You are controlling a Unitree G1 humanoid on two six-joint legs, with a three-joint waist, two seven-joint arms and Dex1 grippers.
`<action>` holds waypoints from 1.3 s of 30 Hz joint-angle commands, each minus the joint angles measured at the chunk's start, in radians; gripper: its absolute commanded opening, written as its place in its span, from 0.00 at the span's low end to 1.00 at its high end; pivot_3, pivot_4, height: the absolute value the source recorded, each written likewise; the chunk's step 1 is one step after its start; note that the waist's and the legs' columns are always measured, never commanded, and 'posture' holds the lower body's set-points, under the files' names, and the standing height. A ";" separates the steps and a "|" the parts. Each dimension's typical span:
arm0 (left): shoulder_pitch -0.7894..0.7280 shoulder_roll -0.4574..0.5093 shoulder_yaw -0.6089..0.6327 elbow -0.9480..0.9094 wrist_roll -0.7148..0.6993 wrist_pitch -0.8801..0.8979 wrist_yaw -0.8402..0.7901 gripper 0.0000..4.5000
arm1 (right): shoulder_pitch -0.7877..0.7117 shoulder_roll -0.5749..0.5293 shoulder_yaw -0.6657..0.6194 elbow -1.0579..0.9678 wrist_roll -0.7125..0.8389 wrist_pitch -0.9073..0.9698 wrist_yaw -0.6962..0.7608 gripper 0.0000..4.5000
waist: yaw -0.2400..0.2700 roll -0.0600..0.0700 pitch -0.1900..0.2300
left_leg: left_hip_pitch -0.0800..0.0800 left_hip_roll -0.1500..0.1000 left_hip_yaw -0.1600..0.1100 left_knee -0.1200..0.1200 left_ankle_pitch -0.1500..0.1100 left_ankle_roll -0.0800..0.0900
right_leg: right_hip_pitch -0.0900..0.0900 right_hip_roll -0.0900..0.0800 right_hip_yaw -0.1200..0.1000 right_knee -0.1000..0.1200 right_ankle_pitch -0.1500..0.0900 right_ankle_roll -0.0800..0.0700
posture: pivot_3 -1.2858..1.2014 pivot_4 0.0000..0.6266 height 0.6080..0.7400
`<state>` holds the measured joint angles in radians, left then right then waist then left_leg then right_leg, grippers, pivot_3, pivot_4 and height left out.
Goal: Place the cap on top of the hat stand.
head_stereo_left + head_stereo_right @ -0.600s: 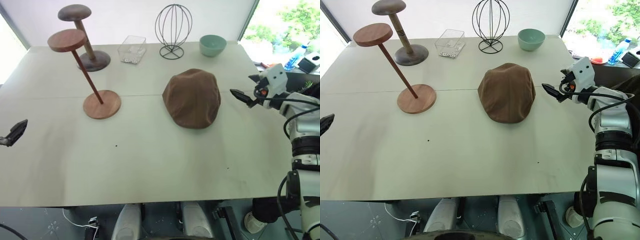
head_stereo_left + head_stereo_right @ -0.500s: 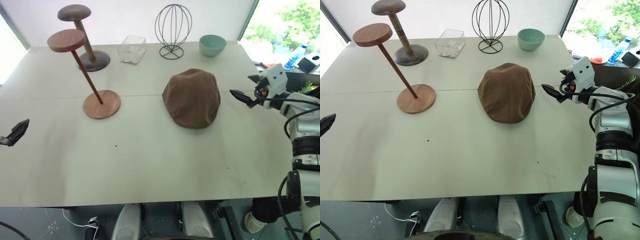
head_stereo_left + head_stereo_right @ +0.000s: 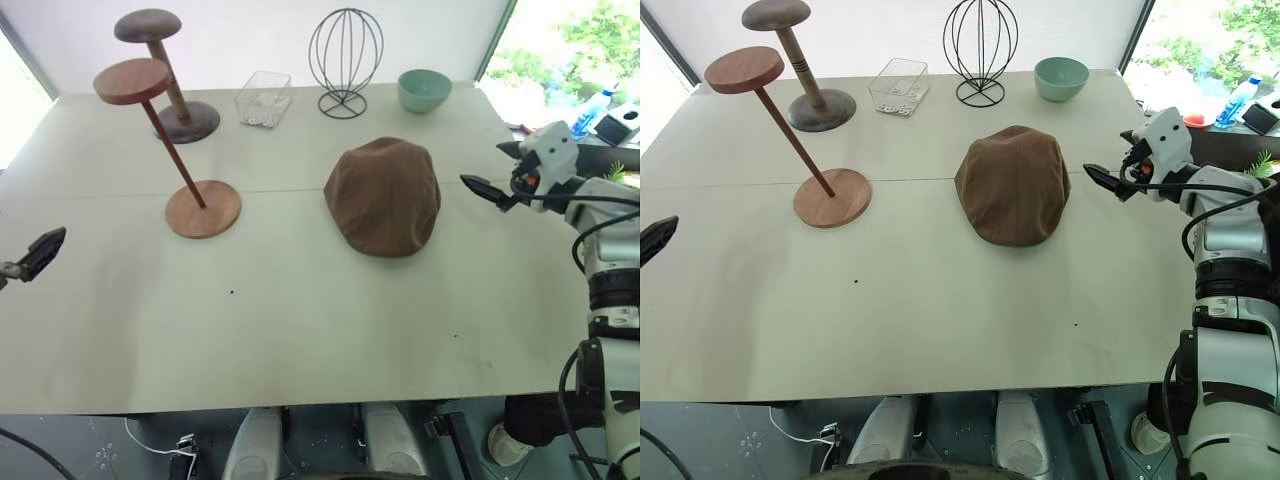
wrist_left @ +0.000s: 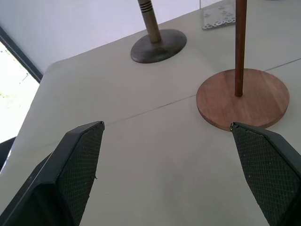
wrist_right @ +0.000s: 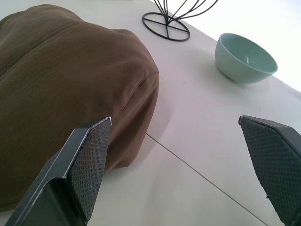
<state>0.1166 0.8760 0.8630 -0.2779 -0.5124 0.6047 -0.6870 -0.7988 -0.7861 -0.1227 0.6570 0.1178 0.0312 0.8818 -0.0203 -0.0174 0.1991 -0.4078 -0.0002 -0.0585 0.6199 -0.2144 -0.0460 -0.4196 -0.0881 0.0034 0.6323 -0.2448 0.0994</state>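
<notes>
1. The left gripper [image 4: 167, 162] hovers at the table's [image 3: 300, 330] left edge, well left of the cap, jaws wide apart and empty.
2. The hat stand [image 3: 165, 140] stands left of the cap, its rod slanting up toward the far left, disc top bare.
3. The cap [image 3: 383, 195] lies flat on the table right of centre, long axis running near to far; which end carries the brim is unclear.
4. The right gripper [image 5: 181, 169] hovers just right of the cap, jaws wide apart, pointing at it.
</notes>
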 commanded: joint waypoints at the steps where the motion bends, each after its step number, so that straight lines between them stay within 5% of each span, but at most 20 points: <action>1: -0.056 0.057 -0.017 -0.026 -0.067 0.061 -0.022 1.00 | -0.030 -0.037 0.001 -0.048 -0.019 -0.021 -0.005 0.99 | 0.003 0.000 0.000 | 0.000 0.000 0.000 0.000 0.000 0.000 | 0.000 0.000 0.000 0.000 0.000 0.000 | 0.52 0.24 1.00; 7: -0.235 0.185 -0.113 -0.074 -0.311 0.235 -0.152 1.00 | -0.046 -0.062 0.049 -0.212 -0.056 -0.012 0.022 0.99 | 0.000 0.000 0.000 | 0.000 0.000 0.000 0.002 0.000 0.000 | 0.000 0.000 0.000 0.001 0.000 0.000 | 0.52 0.24 1.00; 14: -0.382 0.342 -0.311 -0.095 -0.432 0.251 -0.394 1.00 | 0.162 -0.074 0.073 -0.716 -0.040 0.181 0.025 0.99 | 0.000 0.000 0.000 | 0.000 0.001 -0.001 -0.001 0.000 0.000 | -0.002 0.002 0.000 0.003 0.000 0.001 | 0.52 0.24 1.00; 23: -0.585 0.317 -0.565 -0.044 -0.384 0.181 -0.490 1.00 | 0.423 -0.048 0.136 -1.028 -0.223 0.229 -0.146 0.99 | 0.005 0.000 0.000 | -0.001 0.001 0.000 0.003 0.000 0.000 | -0.002 0.002 0.000 0.003 -0.001 -0.001 | 0.52 0.24 1.00; 39: -0.732 0.245 -0.700 0.018 -0.298 0.158 -0.551 1.00 | 0.625 0.057 0.326 -0.934 -0.577 0.042 -0.405 0.99 | 0.003 -0.001 0.000 | -0.001 0.001 0.000 0.005 0.000 0.000 | -0.001 0.002 0.000 0.004 0.000 0.000 | 0.52 0.24 1.00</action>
<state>-0.6001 1.1176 0.1469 -0.2521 -0.8152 0.7765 -1.2332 -0.1721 -0.7330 0.1936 -0.2811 -0.4249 0.1079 0.5035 -0.0174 -0.0183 0.1987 -0.4092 0.0009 -0.0589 0.6248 -0.2144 -0.0458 -0.4210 -0.0858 0.0037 0.6368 -0.2449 0.0997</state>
